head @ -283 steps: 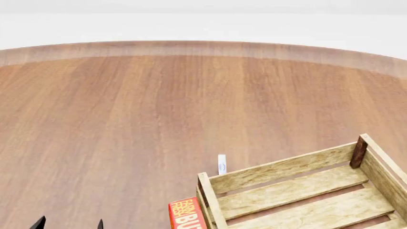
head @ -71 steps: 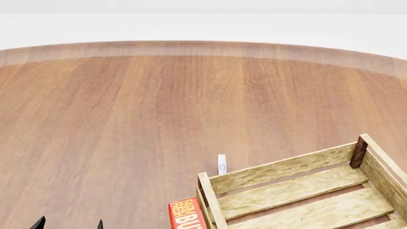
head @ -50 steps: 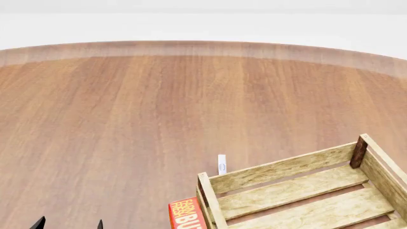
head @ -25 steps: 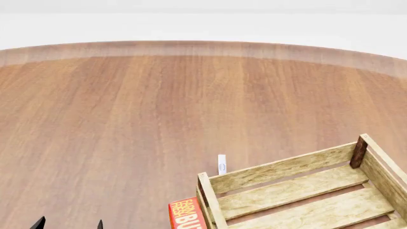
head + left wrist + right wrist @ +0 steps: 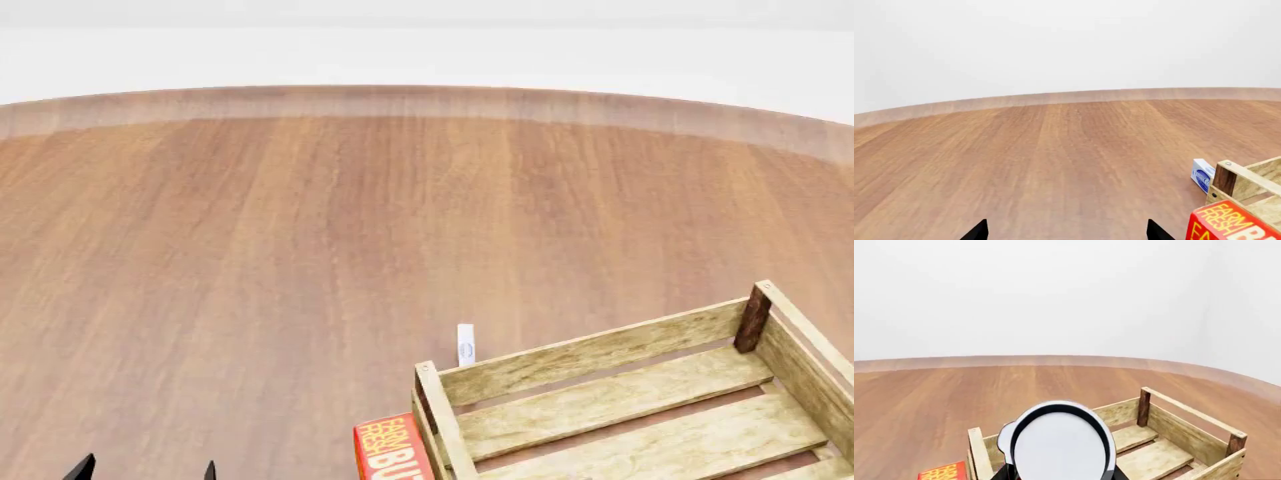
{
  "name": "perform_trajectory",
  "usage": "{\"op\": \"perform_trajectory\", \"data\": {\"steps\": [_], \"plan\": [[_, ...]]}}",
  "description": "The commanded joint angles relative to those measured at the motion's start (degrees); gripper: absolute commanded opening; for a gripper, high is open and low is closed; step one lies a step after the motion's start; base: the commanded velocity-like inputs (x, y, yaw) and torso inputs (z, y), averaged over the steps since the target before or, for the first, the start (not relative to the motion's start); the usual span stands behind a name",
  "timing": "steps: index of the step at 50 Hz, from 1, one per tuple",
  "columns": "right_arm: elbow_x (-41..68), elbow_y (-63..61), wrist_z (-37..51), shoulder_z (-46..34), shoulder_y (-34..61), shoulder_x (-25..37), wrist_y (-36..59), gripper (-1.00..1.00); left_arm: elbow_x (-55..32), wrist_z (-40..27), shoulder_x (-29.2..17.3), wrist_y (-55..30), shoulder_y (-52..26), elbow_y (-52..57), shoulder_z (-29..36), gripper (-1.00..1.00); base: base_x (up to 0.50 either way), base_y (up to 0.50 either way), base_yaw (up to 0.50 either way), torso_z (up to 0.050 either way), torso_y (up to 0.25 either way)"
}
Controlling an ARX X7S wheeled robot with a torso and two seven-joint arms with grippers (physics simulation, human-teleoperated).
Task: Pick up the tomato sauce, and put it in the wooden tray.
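Right pincer (image 5: 1062,476) seems pinched on the sauce can (image 5: 1061,446), held at the tray's (image 5: 1187,412) near end; left pincer (image 5: 1066,231) is spread, idle. Carry the can past the near wall, lower it upright onto the slats, then release.

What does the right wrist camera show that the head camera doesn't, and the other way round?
Only the right wrist view: a round white object with a dark rim, close to the lens in front of the crate; I cannot tell what it is. Only the head view: the left tool, seen as two dark tips set apart, and a small white-and-blue box standing just beyond the crate. Both: the wooden tray, the red box beside it, and the wooden table.
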Motion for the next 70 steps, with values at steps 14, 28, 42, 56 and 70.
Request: {"op": "perform_trajectory", "data": {"steps": [14,28,42,56,70], "plan": [[4.7,7.2,-3.6,5.2,11.9,-2.7,8.1,-1.00,-0.2,1.0,0.8,0.4,0.0,-0.1,-1.1,1.00,0.00,0.00,0.00,0.000,0.000],[6.7,10.2,-3.7,7.0,16.1,-3.0,10.5,-1.00,-0.3,0.8,0.7,0.5,-0.1,-0.1,-0.9,1.00,0.00,0.00,0.00,0.000,0.000],[8.6,18.6,-4.7,8.8,21.8,-4.2,11.2,-1.00,-0.5,0.6,0.5,0.6,-0.1,-0.1,-0.7,1.00,0.00,0.00,0.00,0.000,0.001],[9.4,23.0,-4.9,9.4,25.7,-4.7,12.5,-1.00,-0.6,0.5,0.4,0.7,-0.2,-0.2,-0.5,1.00,0.00,0.00,0.00,0.000,0.000],[13.5,30.1,-7.9,11.1,31.7,-5.4,15.5,-1.00,-0.7,0.3,0.3,0.7,-0.3,-0.2,-0.3,1.00,0.00,0.00,0.00,0.000,0.000]]}}
